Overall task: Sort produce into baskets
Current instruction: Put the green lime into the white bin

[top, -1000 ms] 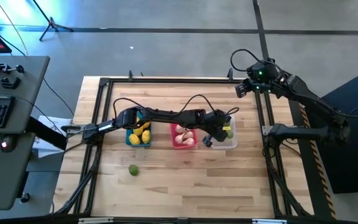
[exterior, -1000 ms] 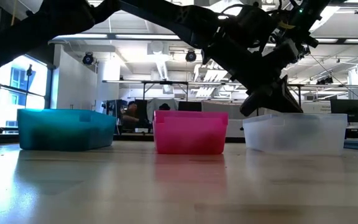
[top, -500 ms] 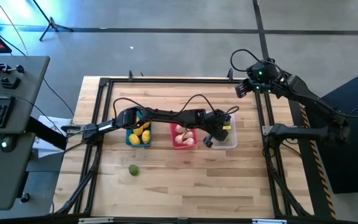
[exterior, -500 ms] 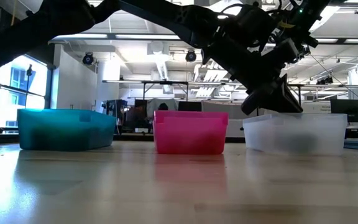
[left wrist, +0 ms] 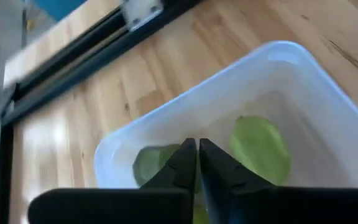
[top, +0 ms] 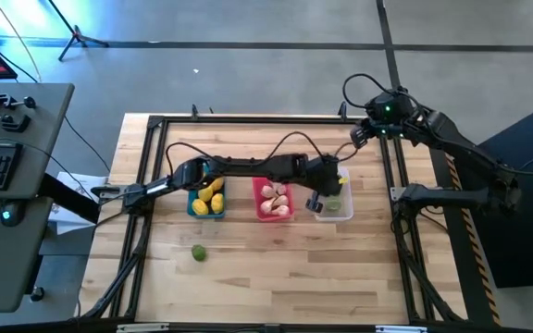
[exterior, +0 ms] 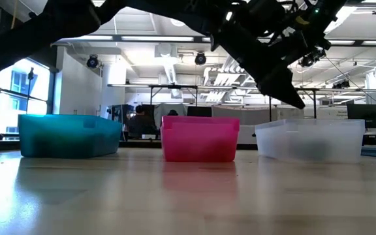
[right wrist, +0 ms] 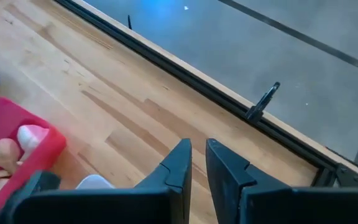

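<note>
High view: our left gripper point(top: 320, 188) hovers over the translucent white plastic bin point(top: 344, 209), fingers pressed together and empty per the left wrist view, with dull green round fruits point(left wrist: 259, 149) lying in the bin below. Yellow lemon-like ovals point(top: 209, 197) sit in the blue bin point(top: 192, 209), pale garlic-like bulbs point(top: 273, 196) in the pink-red bin point(top: 262, 215). We judge a drop-off is done. Next: reach to the lone green fruit point(top: 197, 252) on the wooden table point(top: 276, 268), spread fingers, grasp. Right gripper point(top: 361, 133) is parked at the far edge, fingers nearly closed on nothing.
</note>
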You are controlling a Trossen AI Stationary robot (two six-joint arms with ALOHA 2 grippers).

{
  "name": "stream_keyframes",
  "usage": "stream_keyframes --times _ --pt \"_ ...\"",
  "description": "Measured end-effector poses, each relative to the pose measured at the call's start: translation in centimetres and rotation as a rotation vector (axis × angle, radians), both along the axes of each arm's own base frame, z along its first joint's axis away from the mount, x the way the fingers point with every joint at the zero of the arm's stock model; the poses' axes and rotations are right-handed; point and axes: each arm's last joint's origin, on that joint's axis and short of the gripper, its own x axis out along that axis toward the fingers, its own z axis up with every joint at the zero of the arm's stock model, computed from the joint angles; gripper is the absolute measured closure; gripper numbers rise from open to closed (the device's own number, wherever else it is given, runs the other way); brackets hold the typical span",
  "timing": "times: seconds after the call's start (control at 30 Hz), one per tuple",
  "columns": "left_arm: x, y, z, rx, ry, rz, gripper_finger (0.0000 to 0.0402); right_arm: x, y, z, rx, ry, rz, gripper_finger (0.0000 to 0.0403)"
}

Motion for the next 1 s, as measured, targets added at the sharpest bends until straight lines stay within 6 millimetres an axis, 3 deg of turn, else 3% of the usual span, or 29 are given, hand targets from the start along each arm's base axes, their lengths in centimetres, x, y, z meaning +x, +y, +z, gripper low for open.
stream_keyframes --times 0.2,0.43,0.53,0.7,1.0 --pt "-0.2 1.5 1.3 -0.207 -0.053 0.165 0.0401 0.1 -0.1 -0.4 -0.045 -0.005 0.031 0.0397" --pt "0.3 1.9 1.0 -0.291 -0.113 0.228 0.0401 -0.2 0.5 -5.7 -0.043 -0.098 0.106 0.0402" --pt "0.9 2.6 0.9 -0.339 -0.192 0.263 0.0401 -1.0 1.2 -7.0 -0.063 -0.163 0.080 0.0402" --pt "1.6 3.9 -0.2 -0.443 -0.274 0.327 0.0401 -2.9 2.8 -6.6 -0.131 -0.292 0.044 0.0402" --pt "2.6 4.2 -1.9 -0.562 -0.347 0.368 0.0401 -5.8 5.0 -4.9 -0.245 -0.392 0.000 0.0403"
